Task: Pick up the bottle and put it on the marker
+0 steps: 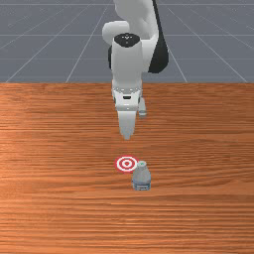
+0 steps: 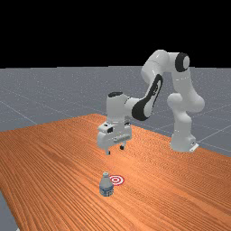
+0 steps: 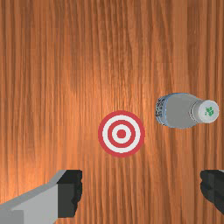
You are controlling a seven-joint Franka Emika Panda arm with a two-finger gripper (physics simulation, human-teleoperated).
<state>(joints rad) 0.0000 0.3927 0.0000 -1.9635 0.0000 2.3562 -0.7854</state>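
Note:
My gripper (image 2: 115,150) hangs above the table in the far view, fingers parted, with nothing between them. In the wrist view the gripper (image 3: 141,190) shows two dark fingertips wide apart. The grey bottle (image 1: 141,178), with a blue-marked band near its base, stands upright, nearer the front view's camera than the hand. Beside it, toward the front view's left and slightly farther back, lies the flat red-and-white ringed marker (image 1: 126,163). A strip of wood separates the marker (image 3: 121,134) from the bottle (image 3: 179,110) in the wrist view.
The wooden table (image 2: 54,162) extends around the bottle and marker. The arm's base stands at the table's far-right side in the far view, and its raised links reach over from there.

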